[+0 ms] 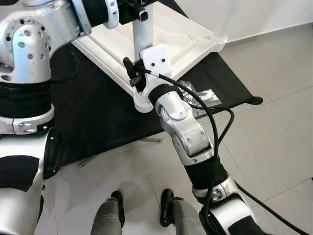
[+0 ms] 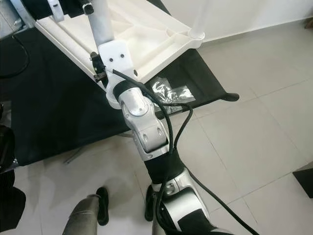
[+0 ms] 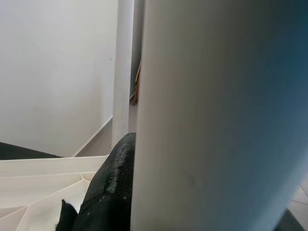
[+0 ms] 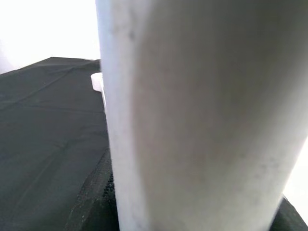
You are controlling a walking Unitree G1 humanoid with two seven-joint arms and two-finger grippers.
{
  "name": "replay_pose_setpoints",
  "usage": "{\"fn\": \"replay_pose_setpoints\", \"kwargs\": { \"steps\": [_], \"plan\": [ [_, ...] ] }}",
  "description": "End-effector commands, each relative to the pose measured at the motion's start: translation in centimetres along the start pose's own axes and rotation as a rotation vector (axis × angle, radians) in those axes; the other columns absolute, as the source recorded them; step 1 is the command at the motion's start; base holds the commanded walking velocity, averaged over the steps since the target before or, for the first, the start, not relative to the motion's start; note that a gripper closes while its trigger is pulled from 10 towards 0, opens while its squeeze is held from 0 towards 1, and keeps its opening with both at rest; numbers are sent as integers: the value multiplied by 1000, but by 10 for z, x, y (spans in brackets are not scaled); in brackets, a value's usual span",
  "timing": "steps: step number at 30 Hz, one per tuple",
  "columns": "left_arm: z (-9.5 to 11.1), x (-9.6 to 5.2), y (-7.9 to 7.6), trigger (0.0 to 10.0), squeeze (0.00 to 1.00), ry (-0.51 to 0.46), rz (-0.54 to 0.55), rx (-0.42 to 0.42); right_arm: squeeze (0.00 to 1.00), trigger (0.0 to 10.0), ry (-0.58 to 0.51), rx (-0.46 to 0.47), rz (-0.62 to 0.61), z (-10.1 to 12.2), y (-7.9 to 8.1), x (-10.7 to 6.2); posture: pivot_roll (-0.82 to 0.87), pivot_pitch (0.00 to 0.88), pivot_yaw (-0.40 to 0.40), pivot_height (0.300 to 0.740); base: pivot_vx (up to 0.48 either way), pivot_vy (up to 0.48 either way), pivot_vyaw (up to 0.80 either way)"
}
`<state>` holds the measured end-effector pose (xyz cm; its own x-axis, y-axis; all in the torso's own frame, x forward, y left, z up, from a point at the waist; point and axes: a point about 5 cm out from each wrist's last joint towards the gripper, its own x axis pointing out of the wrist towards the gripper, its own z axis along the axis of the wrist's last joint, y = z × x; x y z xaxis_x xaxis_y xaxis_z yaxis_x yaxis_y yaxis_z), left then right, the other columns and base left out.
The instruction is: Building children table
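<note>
Right gripper (image 1: pixel 138 78), centre frame, is clamping the white cylindrical plastic table leg (image 1: pixel 142 32) low down, left gripper (image 1: pixel 128 9) holding it higher: light, rigid, smooth, probably slippery.

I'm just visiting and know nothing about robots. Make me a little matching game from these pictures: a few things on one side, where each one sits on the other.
Things:
1. white table leg
2. clear plastic bag
3. white tabletop
4. right gripper

Places:
A. lying upside down on the black cloth
B. at the tabletop's near corner, at the leg's base
C. standing upright from the tabletop's corner
D. on the cloth beside the tabletop's edge

Pairs: 1-C, 2-D, 3-A, 4-B
</note>
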<state>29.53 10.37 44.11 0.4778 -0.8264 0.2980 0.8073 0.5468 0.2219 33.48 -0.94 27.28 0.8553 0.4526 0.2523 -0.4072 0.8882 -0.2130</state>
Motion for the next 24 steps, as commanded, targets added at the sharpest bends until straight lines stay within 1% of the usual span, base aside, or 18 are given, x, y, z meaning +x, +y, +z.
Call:
{"fn": "replay_pose_setpoints", "kwargs": {
  "steps": [1,2,5,6,7,9,10,12,13,14,15,16,17,18,20,23,24],
  "plan": [
    [1,0,-2,0,0,-13,-50,-17,0,10000,192,-24,6,-42,-1,-5,96,295,-57,740,0,0,0],
    [0,0,-2,0,0,-14,-51,-18,1000,10000,176,-12,21,-40,-3,-4,94,292,-58,740,0,0,0],
    [0,-1,-1,0,0,-15,-54,-20,1000,10000,154,-7,37,-36,-7,-3,94,292,-58,740,0,0,0],
    [-1,-1,-1,0,0,-13,-59,-20,1000,10000,119,-18,58,-31,-13,-1,93,290,-59,740,0,0,0],
    [-1,-1,-1,0,0,-13,-59,-20,1000,10000,119,-18,58,-31,-13,-1,93,290,-59,740,0,0,0],
    [-2,-1,-2,0,0,-7,-69,-15,1000,10000,28,-85,148,-17,-31,6,92,290,-58,740,0,0,0],
    [-2,-1,-2,0,0,-7,-69,-15,1000,10000,28,-85,148,-17,-31,6,92,290,-58,740,0,0,0],
    [-2,-2,-3,0,0,-7,-80,-12,1000,10000,-44,-115,325,-1,-43,9,91,295,-55,740,0,0,0],
    [-2,-2,-3,0,0,-7,-80,-12,1000,10000,-44,-115,325,-1,-43,9,91,295,-55,740,0,0,0],
    [-2,-2,-3,0,0,-7,-83,-12,1000,10000,-61,-126,383,3,-46,10,92,295,-55,740,0,0,0],
    [-2,-2,-3,0,0,-8,-87,-12,1000,10000,-70,-145,479,8,-50,9,93,297,-57,740,0,0,0],
    [-1,-2,-4,0,0,-10,-91,-12,71,10000,-76,-159,585,13,-54,8,95,300,-56,740,0,0,0],
    [-1,-2,-4,0,0,-11,-95,-11,0,10000,-86,-167,663,19,-60,7,95,301,-56,740,0,0,0],
    [-1,-2,-4,0,0,-11,-95,-11,0,10000,-86,-167,663,19,-60,7,95,301,-56,740,0,0,0],
    [1,-2,-5,0,0,-13,-100,-8,0,10000,-96,-146,743,28,-72,11,100,306,-55,740,0,0,0],
    [1,-2,-5,0,0,-14,-102,-6,0,10000,-102,-126,765,32,-76,14,102,308,-56,740,0,0,0],
    [2,-2,-5,0,0,-14,-105,-5,0,10000,-113,-102,825,35,-80,15,105,311,-55,740,0,0,0]
  ]
}}
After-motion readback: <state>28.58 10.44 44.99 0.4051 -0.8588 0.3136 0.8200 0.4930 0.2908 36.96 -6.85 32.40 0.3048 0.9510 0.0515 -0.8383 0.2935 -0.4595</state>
